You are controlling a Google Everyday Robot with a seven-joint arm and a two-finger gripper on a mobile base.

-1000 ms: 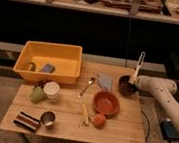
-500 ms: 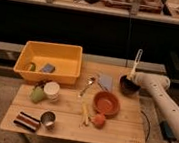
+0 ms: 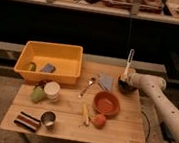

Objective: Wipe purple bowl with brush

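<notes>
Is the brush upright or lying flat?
Upright: brush handle rises from the purple bowl, with the gripper at the bowl.

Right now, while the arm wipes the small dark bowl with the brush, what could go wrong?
1. The purple bowl sits at the table's right edge; sideways brush force might slide or tip it off.
2. The claw is at the bowl, holding the brush with its handle upright; the brush could twist in the grip.
3. The orange bowl lies close, so a wide stroke may hit it.

Brush (image 3: pixel 128 62) head and gripper (image 3: pixel 124 83) jaws indistinct inside dark purple bowl (image 3: pixel 125 88).
</notes>
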